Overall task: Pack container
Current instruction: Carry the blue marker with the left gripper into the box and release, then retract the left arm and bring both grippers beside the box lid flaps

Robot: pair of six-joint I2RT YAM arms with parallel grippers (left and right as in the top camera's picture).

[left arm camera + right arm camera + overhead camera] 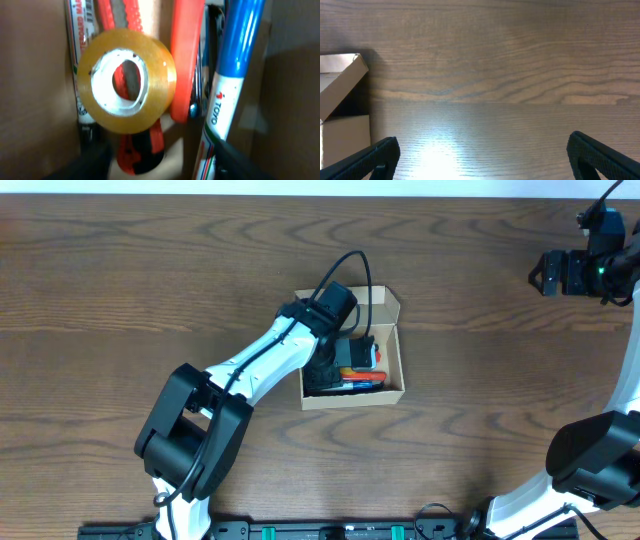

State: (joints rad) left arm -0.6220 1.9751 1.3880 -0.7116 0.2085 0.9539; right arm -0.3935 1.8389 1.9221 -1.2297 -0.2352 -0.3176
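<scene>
Container (352, 400): plain tan cardboard, flap lid up, markers (227, 85) and tape roll (160, 75) inside. Left gripper (160, 160) inside, spread, pinching nothing. Right gripper (482, 155) spread wide.

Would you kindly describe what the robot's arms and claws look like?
Both the left arm and right arm have white links joined by bulky black housings. A thin black cable loops above the left arm's wrist. The right claw is black, with a small green light behind it.
</scene>
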